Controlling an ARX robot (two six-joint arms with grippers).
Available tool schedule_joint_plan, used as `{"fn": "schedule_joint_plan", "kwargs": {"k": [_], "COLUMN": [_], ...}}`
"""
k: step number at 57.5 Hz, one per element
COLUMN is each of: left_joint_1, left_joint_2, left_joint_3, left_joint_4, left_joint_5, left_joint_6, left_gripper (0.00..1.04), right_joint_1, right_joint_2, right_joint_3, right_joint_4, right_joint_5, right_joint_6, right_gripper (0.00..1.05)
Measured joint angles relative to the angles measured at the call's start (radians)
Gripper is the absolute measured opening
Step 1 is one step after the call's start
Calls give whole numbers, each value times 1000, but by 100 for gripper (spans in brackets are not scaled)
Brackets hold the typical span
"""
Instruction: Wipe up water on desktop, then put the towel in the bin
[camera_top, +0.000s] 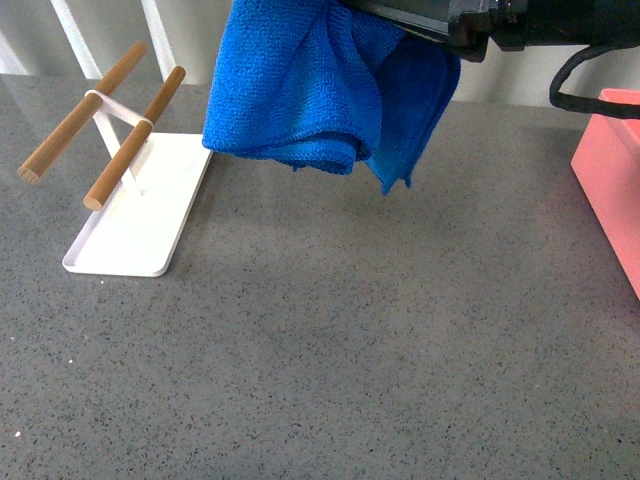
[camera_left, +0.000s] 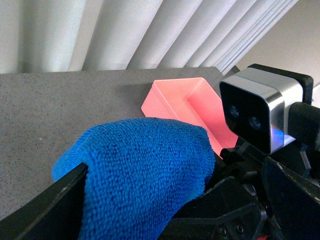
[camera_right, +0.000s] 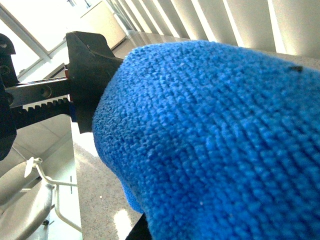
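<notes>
Towel: the towel (camera_top: 300, 90) hangs bunched in the air over the far middle of the desktop (camera_top: 330, 350), clear of it, with its folds drooping.
Left gripper: in the left wrist view the left gripper (camera_left: 145, 175) has the towel bulging between its dark fingers, so it looks clamped on the cloth.
Right gripper: the right gripper (camera_top: 430, 28) reaches in from the right at the towel's top. Blue fills its own view, so I cannot tell whether it is parted or closed.
Desktop: no clear puddle shows, so the wiping seems done.
Bin: the bin (camera_top: 610, 170) sits at the right edge, well apart from the towel and lower, with its long axis running near to far.
Key relation: the bin lies to the right of the held towel, on the right arm's side.
Next move, as a judgement: carry the towel right until it is over the bin's open top, then let go.
Rack (camera_top: 140, 220): it stands far left, out of the way.
</notes>
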Motion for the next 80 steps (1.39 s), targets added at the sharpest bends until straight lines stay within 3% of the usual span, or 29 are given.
{"fn": "schedule_joint_plan", "kwargs": {"k": [16, 19, 20, 24, 28, 30, 37, 52, 80], "left_joint_1": [0, -21, -26, -29, -11, 5, 63, 150, 259], "left_joint_2": [0, -1, -6, -35, -87, -117, -214, -381, -661], "left_joint_3": [0, -25, -50, -146, -248, -295, -426, -653, -865], "left_joint_4": [0, 71, 133, 285, 373, 397, 444, 479, 413], "left_joint_5": [-2, -156, -266, -542, -724, -768, -769, -670, -570], "left_joint_6": [0, 48, 73, 185, 249, 271, 311, 332, 341], "left_gripper": [98, 93, 90, 79, 68, 63, 45, 4, 4], "right_joint_1": [-15, -16, -16, -17, -17, -18, -26, -29, -45], "right_joint_2": [-21, -22, -23, -25, -26, -27, -29, -40, -69], "right_joint_3": [-5, -6, -6, -7, -11, -13, -17, -23, -24], "right_joint_4": [-41, -46, -47, -52, -55, -60, -64, -85, -119], "right_joint_5": [8, 10, 10, 13, 13, 14, 19, 22, 30], "right_joint_6": [-31, -35, -36, -40, -45, -48, -55, -67, -91], "right_gripper": [3, 3, 3, 3, 3, 3, 3, 3, 3]}}
